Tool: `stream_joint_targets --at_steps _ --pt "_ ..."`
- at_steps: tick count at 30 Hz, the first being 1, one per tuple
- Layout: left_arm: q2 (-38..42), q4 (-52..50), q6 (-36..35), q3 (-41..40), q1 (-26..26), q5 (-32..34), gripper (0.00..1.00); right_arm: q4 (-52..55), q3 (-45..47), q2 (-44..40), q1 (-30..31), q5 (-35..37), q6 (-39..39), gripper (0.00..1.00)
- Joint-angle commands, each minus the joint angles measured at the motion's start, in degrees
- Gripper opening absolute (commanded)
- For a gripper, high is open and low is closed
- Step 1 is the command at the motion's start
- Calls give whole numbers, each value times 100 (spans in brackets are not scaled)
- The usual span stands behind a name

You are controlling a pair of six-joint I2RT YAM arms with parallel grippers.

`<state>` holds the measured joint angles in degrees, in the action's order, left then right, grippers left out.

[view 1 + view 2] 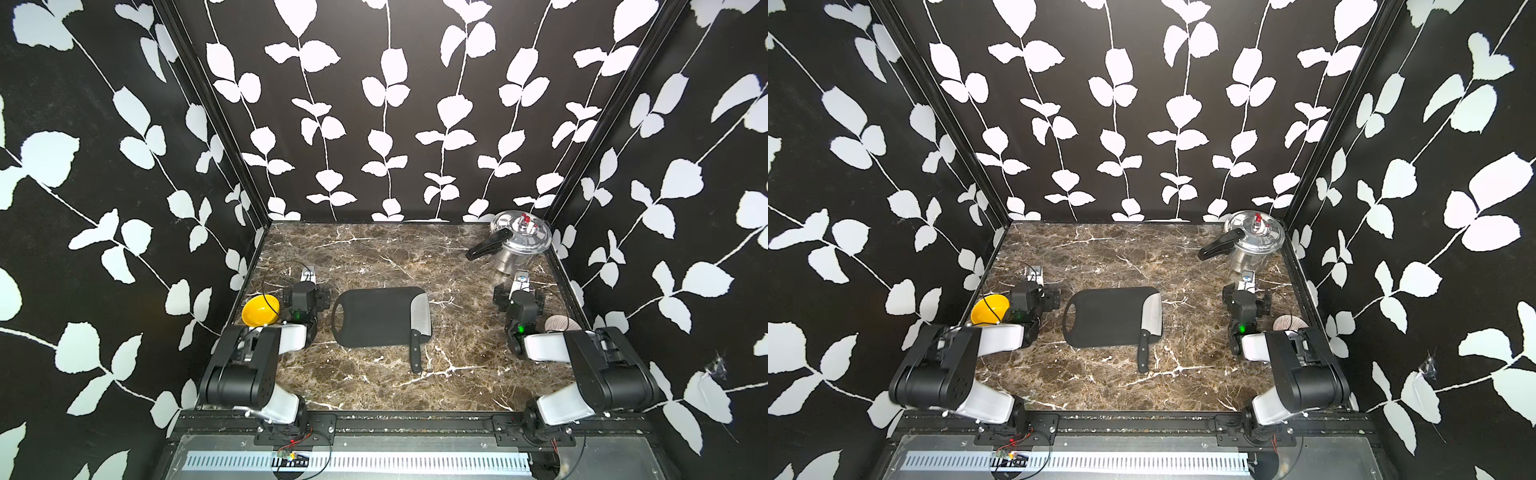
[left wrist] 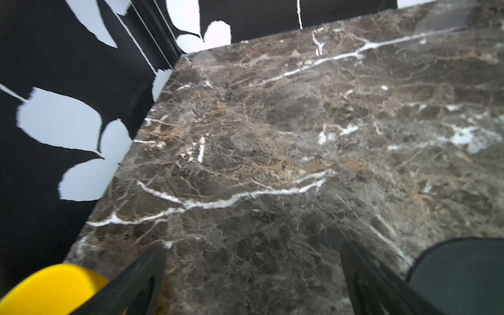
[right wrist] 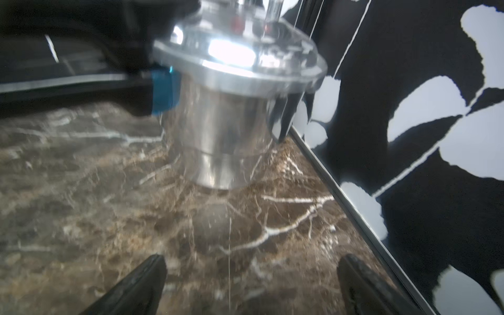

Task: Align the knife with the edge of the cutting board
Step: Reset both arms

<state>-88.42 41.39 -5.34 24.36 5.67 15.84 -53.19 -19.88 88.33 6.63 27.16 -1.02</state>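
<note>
The black cutting board [image 1: 374,318] [image 1: 1104,318] lies flat mid-table, its oval cut-out towards the left. The knife [image 1: 419,320] [image 1: 1151,320] rests with its broad grey blade on the board's right end, along that edge. Its black handle [image 1: 415,353] sticks out over the near edge onto the marble. My left gripper [image 1: 308,275] [image 2: 253,261] hovers open and empty left of the board, whose corner [image 2: 463,275] shows in the left wrist view. My right gripper [image 1: 520,279] [image 3: 252,270] is open and empty far to the right, pointing at the pressure cooker.
A steel pressure cooker [image 1: 519,241] [image 3: 226,122] with a black handle stands at the back right corner. A yellow bowl [image 1: 259,311] [image 2: 54,289] sits by the left arm. A round pale disc [image 1: 559,322] lies beside the right arm. Patterned walls enclose three sides.
</note>
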Motion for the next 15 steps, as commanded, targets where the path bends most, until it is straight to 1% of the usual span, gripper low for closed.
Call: stream_joint_targets --at_steps 1,2,3,5,6,8,11,15 --pt "-206 1527 -135 -253 -107 -451 98 -322 44 -18 -107 -791 111 100" --pt "-151 1331 -85 -223 -110 -452 98 -197 -28 -4 -117 -879 76 99" --pt "-127 1271 -58 -210 -117 -462 99 -319 -65 99 -120 -948 24 99" --pt "-204 1489 -102 -240 -126 -496 98 -197 -85 46 -134 -944 43 99" --pt "-167 1417 -76 -246 -128 -470 98 -195 -81 46 -133 -949 44 98" --pt "-209 1610 -110 -293 -123 -434 99 -408 -40 89 -127 -934 27 98" --pt "-207 1571 -99 -285 -123 -412 98 -421 -31 89 -128 -840 50 100" --pt "-181 1475 -239 -249 -119 -865 98 -400 -42 84 -124 -870 45 99"
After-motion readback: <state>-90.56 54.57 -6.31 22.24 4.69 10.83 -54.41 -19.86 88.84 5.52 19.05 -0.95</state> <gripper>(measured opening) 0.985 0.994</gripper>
